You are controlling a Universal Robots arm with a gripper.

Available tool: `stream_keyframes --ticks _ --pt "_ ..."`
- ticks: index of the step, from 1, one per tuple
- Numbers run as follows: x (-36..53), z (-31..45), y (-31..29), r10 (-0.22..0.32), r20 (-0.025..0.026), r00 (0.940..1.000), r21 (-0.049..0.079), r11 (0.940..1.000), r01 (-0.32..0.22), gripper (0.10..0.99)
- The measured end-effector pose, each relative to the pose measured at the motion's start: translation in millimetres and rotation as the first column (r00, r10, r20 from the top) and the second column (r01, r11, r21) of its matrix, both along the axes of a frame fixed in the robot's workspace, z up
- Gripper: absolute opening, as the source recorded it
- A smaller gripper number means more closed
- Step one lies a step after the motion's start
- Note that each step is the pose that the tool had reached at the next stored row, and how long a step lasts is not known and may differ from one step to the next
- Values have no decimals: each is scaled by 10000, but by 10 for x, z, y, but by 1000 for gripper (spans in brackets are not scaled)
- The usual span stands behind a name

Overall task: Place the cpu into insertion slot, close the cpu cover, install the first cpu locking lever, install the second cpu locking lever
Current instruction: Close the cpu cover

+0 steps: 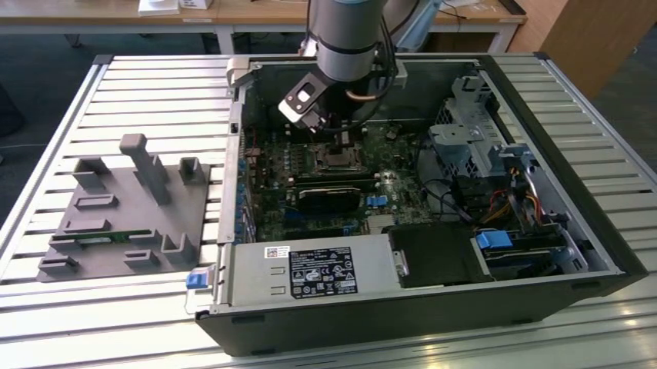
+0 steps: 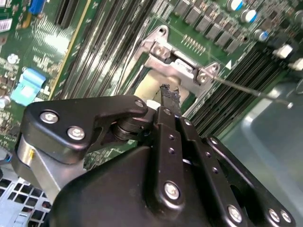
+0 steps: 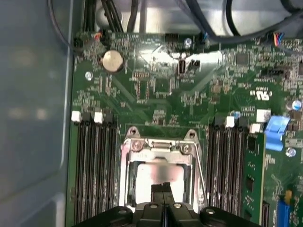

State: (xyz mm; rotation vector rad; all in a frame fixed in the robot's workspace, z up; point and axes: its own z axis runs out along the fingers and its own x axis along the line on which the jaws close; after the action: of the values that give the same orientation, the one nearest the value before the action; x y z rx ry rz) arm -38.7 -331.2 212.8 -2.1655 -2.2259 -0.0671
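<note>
cpu (image 3: 149,172) sits in insertion slot (image 1: 336,161); cpu cover (image 3: 161,150) looks down over it. hand (image 3: 163,189) clenched, empty, tips over cover opening. locking lever (image 2: 251,90) sticks out unlatched; levers probably left.

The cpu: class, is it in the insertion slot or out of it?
In. In the first wrist view the cpu lies pale and flat inside the insertion slot, with the end effector right by it.
</note>
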Motion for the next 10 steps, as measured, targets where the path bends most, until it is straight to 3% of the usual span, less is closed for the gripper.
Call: stream_keyframes --ticks 10 --pt "-99 -78 35 0 0 10000 1 10000 0 106"
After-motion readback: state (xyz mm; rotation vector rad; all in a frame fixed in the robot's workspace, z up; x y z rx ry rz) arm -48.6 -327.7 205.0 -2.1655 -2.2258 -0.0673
